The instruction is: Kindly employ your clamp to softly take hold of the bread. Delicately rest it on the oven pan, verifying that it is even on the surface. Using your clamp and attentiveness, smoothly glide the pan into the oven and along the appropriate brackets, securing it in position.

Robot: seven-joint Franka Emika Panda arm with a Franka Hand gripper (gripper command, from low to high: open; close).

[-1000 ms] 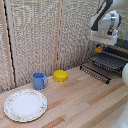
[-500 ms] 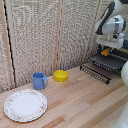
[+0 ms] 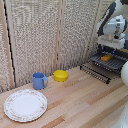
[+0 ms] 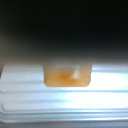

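One orange-brown bread is seen lying on the oven pan, the dark barred tray at the mouth of the oven. In the wrist view the bread is shown close up, resting on a pale, blurred edge that cannot be identified with certainty. The claw is held just above the bread and the pan; its fingers are apart and still opening, so the loaf is being let go.

Relative to the oven pan, a hinged dark rack or door is seen below and in front, sloping down toward the counter. A yellow bowl, a blue mug and a patterned plate are set well apart from the pan, toward the exterior view's left.

As a judgement, the first part of the task appears done or nearly done: the bread is on the pan, though its evenness cannot be confirmed. Release of the loaf, now under way, is judged to remain to be finished, along with the slide of the pan along the side brackets into the oven; those brackets cannot be made out.
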